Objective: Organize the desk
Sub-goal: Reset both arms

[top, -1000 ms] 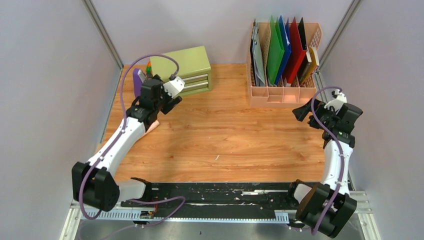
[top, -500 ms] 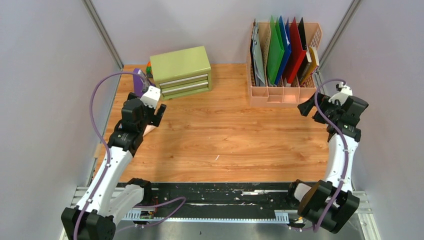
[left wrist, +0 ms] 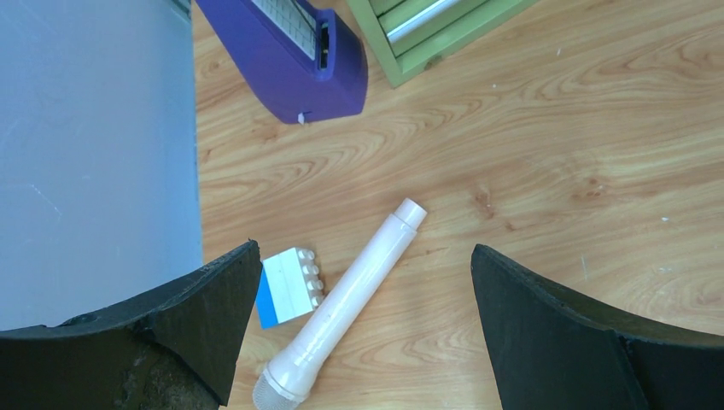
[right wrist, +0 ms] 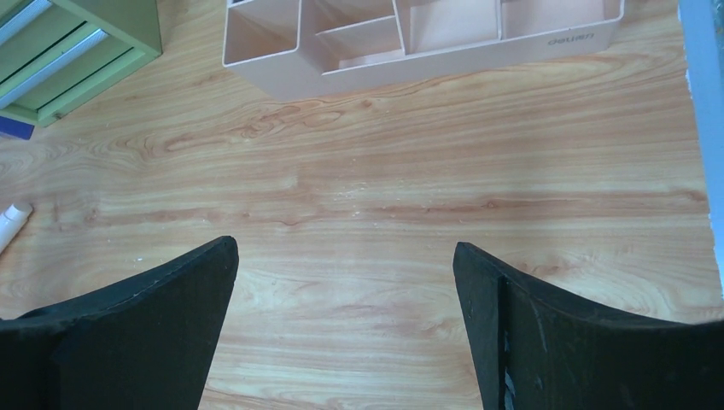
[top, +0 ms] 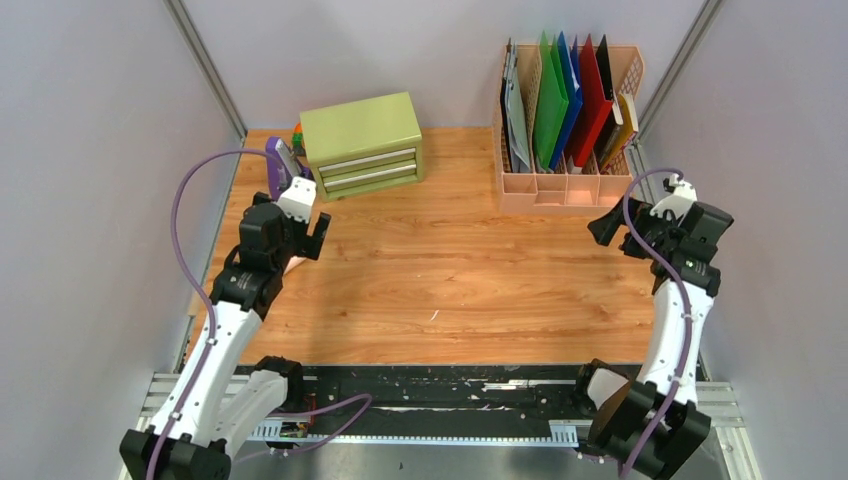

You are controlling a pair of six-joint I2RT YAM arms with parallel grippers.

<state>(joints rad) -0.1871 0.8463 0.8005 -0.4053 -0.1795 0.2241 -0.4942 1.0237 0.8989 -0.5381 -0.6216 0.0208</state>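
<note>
The desk [top: 450,290] is an orange-brown wood-grain top. My left gripper [top: 297,238] hangs open above its left edge, in front of the green drawer chest [top: 365,145]. In the left wrist view the open gripper [left wrist: 364,248] is over a white microphone [left wrist: 346,299] lying diagonally on the wood. A white and blue toy brick [left wrist: 289,286] lies against it, and a purple holder [left wrist: 299,51] lies further back. My right gripper [top: 620,228] is open and empty above the right side. In its own view the gripper [right wrist: 344,245] has only bare wood below.
A peach file rack [top: 565,185] with coloured folders stands at the back right, its front trays [right wrist: 410,38] showing in the right wrist view. The drawer chest's corner [left wrist: 435,30] sits beside the purple holder. A black and silver rail [top: 450,385] runs along the near edge. Grey walls enclose the sides.
My left arm has drawn back from the drawer chest toward the near left, still open. The right gripper has shifted only slightly near the file rack.
</note>
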